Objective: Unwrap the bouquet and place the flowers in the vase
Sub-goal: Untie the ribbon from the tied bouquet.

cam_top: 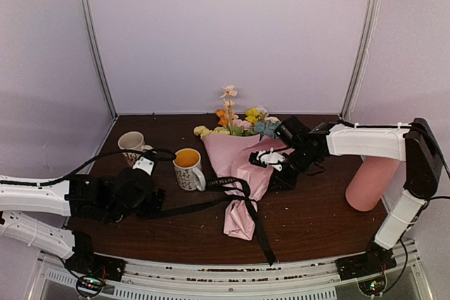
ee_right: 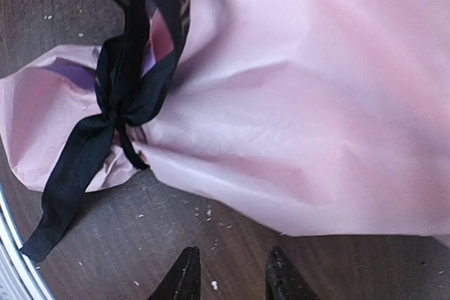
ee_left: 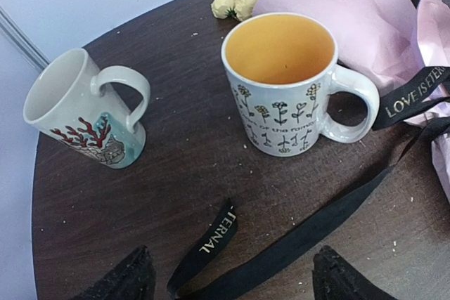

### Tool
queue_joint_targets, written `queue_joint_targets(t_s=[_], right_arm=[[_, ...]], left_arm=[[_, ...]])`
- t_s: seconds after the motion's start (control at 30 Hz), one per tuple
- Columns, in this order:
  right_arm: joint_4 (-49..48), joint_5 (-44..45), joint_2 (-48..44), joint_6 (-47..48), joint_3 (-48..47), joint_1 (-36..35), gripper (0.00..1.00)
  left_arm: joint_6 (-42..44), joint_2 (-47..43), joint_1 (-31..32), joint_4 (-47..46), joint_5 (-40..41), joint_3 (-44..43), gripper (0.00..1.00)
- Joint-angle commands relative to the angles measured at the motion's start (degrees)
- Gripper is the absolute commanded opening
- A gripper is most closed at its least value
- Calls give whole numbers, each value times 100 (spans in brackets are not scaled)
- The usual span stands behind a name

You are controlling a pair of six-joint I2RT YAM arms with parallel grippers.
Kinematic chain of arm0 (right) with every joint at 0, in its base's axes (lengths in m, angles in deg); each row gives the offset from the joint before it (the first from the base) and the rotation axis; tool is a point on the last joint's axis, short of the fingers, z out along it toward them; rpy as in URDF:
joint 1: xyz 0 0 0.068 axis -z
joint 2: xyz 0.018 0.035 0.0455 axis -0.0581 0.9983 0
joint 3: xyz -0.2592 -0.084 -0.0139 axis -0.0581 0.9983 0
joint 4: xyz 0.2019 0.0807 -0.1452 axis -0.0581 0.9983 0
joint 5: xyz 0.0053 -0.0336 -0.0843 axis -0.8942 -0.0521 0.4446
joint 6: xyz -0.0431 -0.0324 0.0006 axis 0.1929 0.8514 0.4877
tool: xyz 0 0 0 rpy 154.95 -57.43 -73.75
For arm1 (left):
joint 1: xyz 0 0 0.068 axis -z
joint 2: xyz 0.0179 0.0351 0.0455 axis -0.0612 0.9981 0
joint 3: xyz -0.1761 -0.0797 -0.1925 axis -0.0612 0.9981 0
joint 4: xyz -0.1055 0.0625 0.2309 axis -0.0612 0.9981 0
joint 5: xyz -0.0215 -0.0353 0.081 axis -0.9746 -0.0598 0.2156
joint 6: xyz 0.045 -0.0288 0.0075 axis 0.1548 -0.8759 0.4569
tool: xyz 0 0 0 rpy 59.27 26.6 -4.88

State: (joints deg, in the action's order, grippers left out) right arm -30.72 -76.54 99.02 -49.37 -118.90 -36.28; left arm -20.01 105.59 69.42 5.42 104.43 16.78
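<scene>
The bouquet (cam_top: 235,166) lies at the table's middle in a pink paper cone (ee_right: 302,103), its flowers (cam_top: 239,123) pointing to the back. A black ribbon (ee_right: 123,103) is knotted round the cone's narrow end. One tail of the ribbon (ee_left: 295,240) runs left across the table and passes below my left gripper's fingers. My left gripper (ee_left: 232,282) hangs open just above that tail, with the printed end (ee_left: 211,240) lying loose in front. My right gripper (ee_right: 232,279) sits at the cone's right edge, open with nothing between its fingers. The pink vase (cam_top: 370,182) stands far right, partly behind the right arm.
A white mug with a yellow inside (ee_left: 281,82) stands just left of the bouquet. A second mug with a red coral print (ee_left: 84,110) stands further left. Crumbs dot the dark wooden table (cam_top: 309,223). Walls close in the back and sides.
</scene>
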Motion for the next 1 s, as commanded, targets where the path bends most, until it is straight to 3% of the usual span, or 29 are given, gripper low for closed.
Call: queue_joint_targets(t_s=[0.0,0.13,0.3,0.53,0.73,0.83,0.97], right_arm=[[157,-655,-345,-138,391,-42,35],[284,-1324,-488,26,651,-194,43],[197,-1332,-369,60,905,-581,55],[231,-1288,256,-126,659,-827,58],[211,-1472,672,-136,414,-1074,59],[303,-1590,890,-149,252,-1144,59],[325,-1667,1070,-185,177,-1177,51]], left_arm=[[316,293,-52,-363,-286,-232,80],[355,604,-56,-396,-450,-341,79],[430,748,-61,-519,-594,-365,80],[933,1308,-140,-633,-1678,-513,83],[1061,1910,-186,-705,-2067,-635,78],[1138,2144,-291,-696,-2174,-658,68],[1257,2439,-501,-560,-2272,-678,40]])
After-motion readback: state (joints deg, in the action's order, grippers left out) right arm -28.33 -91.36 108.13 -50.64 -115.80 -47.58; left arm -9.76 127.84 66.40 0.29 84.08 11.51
